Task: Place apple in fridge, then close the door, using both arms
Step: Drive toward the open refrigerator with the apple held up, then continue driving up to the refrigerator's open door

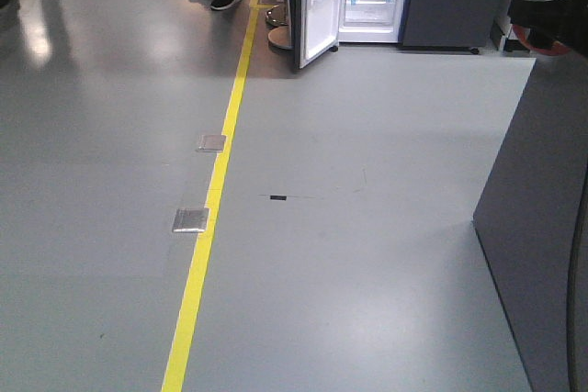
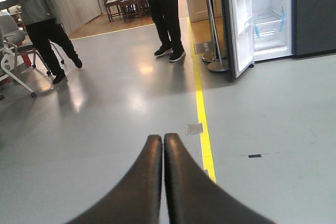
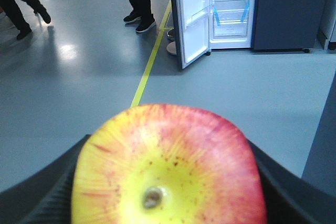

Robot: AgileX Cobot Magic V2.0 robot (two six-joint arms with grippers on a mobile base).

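**Right wrist view: apple gripped, fridge well ahead across the floor**

The apple (image 3: 168, 166) fills the lower half of this view, red at the rim and yellow round its small dimple, which faces the camera. The apple's core axis therefore runs roughly along the gripper's own line. The right gripper (image 3: 168, 184) pinches it, with one black finger (image 3: 42, 195) showing on each side, pressed against the skin. The apple is off every surface, carried in the air above the grey floor (image 3: 236, 98).

From the apple, the fridge (image 3: 231, 9) lies straight ahead and a little to the right, well apart from it, with bare floor between. Its white inside and blue-taped shelves are open to view. The door (image 3: 191, 24) swings out on the left of that opening, bins facing right, its lower edge near the yellow floor line (image 3: 149, 61). The plain dark door panel (image 3: 283, 9) to the right is closed.

In the left wrist view the left gripper (image 2: 163, 141) has its fingers pressed together on nothing, pointing over the floor, with the open door ahead to its right.

As I judge it, placing has not begun: the base must first close the gap. The right arm then has a straight path to the shelves, and the left arm sits on the door's side for pushing it closed.

One person stands by the yellow line, near the door.
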